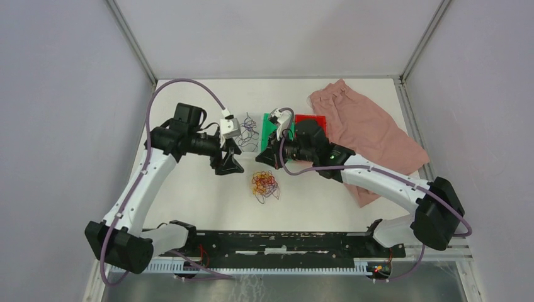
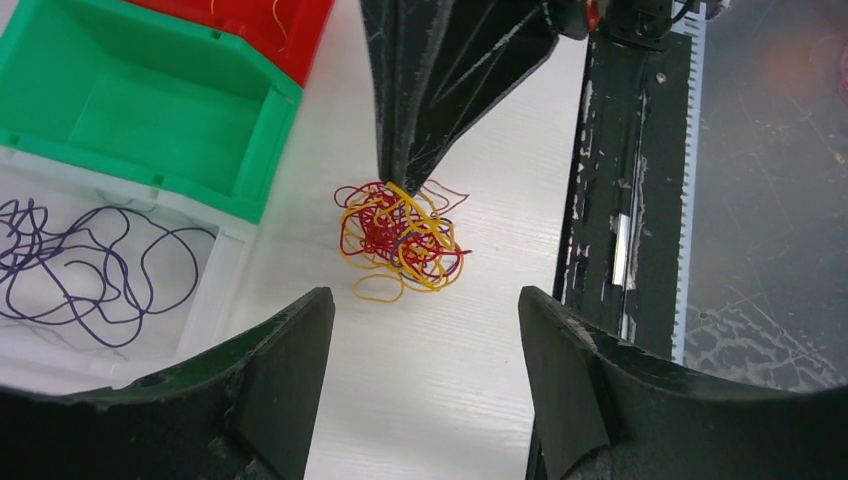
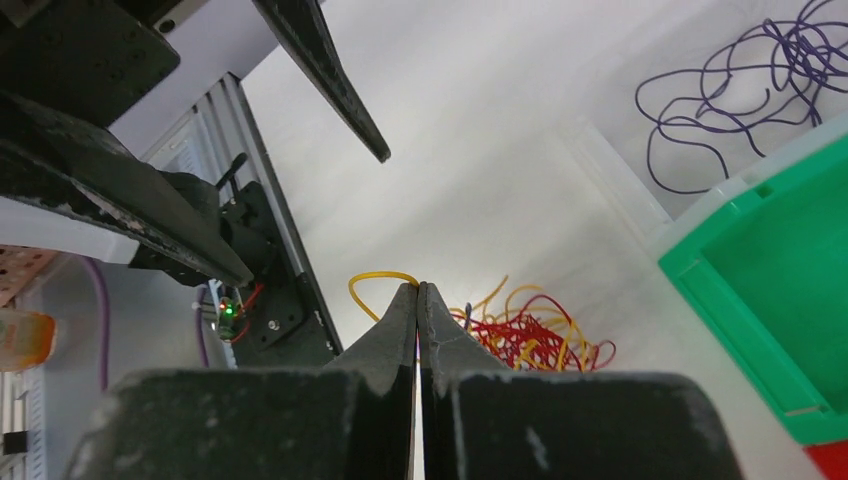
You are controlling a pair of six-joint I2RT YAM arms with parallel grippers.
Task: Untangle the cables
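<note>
Near rail: black base rail (image 1: 283, 242) is seen along the near edge of the desk (image 1: 189, 189), with an arm rising from each end.
Tangle: red and orange-yellow cable, with a little purple, is knotted into a roundish clump (image 1: 265, 184) on the desk, between the arms; no long axis can be made out.
Right hand (image 3: 417, 285): fingers are pressed together, tips high above the desk, just beyond the clump's far edge, where a yellow loop (image 3: 375, 280) springs out. Whether a strand is truly pinched cannot be told.
Left hand (image 2: 425, 300): fingers are held wide apart with nothing between them, to the left and far of the clump.
Key relation: the clump lies near of both hands; the right hand is judged the closer.
Far bins: clear tray (image 2: 225, 290) with loose purple strands (image 2: 90, 260), green bin (image 2: 260, 150), red bin (image 2: 300, 40), side by side from left to right.
Far right: pink cloth (image 1: 371, 132) is spread flat.
</note>
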